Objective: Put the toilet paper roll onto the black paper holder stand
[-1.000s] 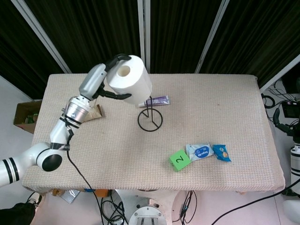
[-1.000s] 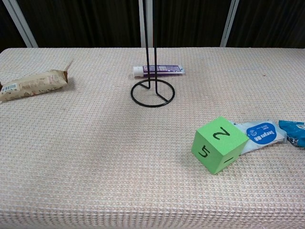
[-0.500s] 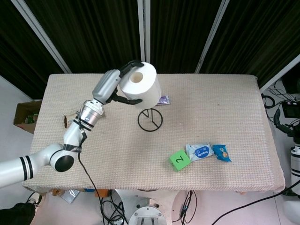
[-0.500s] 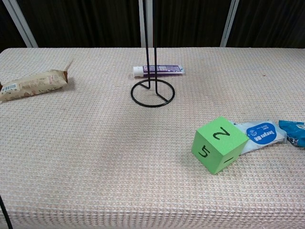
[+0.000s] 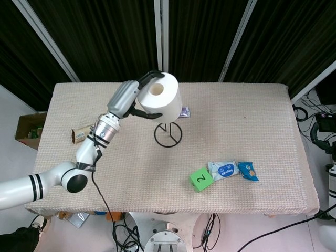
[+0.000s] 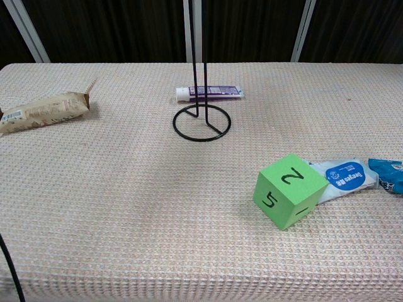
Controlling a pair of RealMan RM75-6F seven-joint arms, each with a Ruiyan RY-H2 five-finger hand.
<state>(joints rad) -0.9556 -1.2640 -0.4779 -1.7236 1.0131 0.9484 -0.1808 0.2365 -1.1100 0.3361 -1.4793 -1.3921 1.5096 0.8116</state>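
Note:
My left hand (image 5: 137, 94) grips a white toilet paper roll (image 5: 161, 97) from its left side, held high with the core hole facing up. The roll hangs over the black paper holder stand (image 5: 168, 135), hiding the top of the stand's upright rods. In the chest view only the stand (image 6: 201, 121) shows, its ring base on the table and its thin rods running up out of the frame. Neither the roll nor the hand shows there. My right hand shows at the right edge of the head view, off the table.
A purple tube (image 6: 210, 94) lies just behind the stand. A brown snack pack (image 6: 44, 111) lies at the left. A green numbered cube (image 6: 288, 189), a white-blue packet (image 6: 340, 176) and a blue wrapper (image 6: 385, 174) sit at the front right. A cardboard box (image 5: 27, 130) stands beside the table's left edge.
My left hand has carried the roll to the right, from left of the stand to over its upright rods. The things on the table have not moved.

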